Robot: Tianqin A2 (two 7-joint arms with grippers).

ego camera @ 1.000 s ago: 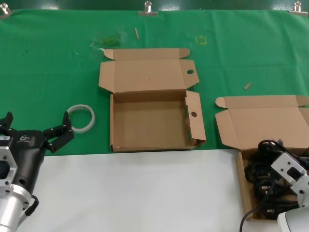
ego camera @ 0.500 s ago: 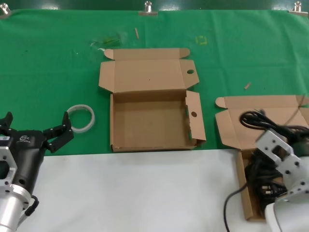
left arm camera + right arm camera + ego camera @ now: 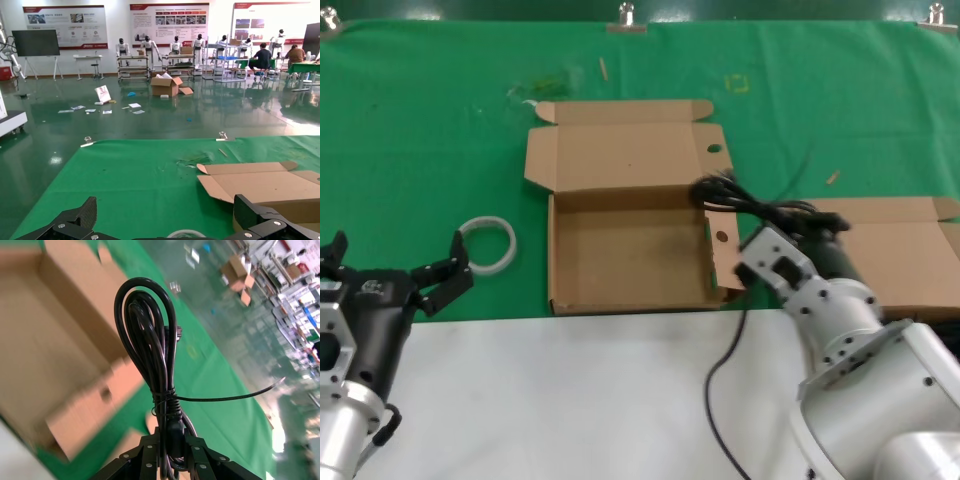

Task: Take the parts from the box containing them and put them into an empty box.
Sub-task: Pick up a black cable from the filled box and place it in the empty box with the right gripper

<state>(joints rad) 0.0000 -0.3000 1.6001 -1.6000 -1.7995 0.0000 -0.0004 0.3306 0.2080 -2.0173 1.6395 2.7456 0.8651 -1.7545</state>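
Your right gripper is clamped on a cable bundle, held over the right wall of the empty box. The box floor lies to its left. Your left gripper waits spread, near the tape ring.

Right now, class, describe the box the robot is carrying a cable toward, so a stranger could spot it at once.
On the green cloth, find the open cardboard box in the middle, beside the right gripper holding a black cable bundle. Unlike the box at the right edge, its two right-hand flaps each have a round hole.
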